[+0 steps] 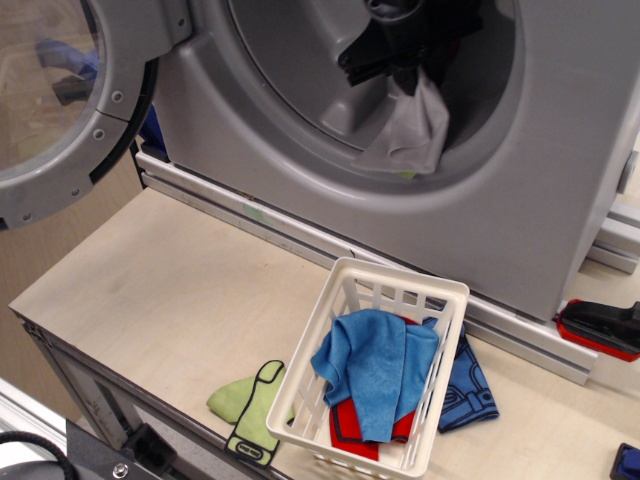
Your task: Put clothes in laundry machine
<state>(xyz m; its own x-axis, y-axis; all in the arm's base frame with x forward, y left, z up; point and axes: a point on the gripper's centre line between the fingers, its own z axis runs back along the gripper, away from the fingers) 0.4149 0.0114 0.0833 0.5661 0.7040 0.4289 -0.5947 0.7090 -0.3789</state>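
The grey laundry machine (560, 170) fills the back, its round door (60, 100) swung open at the left. My gripper (405, 62) is inside the drum mouth, shut on a light grey cloth (408, 135) that hangs down over the drum's lower rim, with a sliver of lime green at its bottom edge. A blue cloth (375, 365) and a red garment (352, 425) lie in the white basket (405, 290). A lime green garment (245, 405) lies on the table left of the basket. A blue garment (468, 390) lies to its right.
The wooden table (170, 290) has its front edge at the lower left. A red and black tool (600, 328) lies at the right by the washer's base rail. A metal rail (250, 220) runs along the washer's foot.
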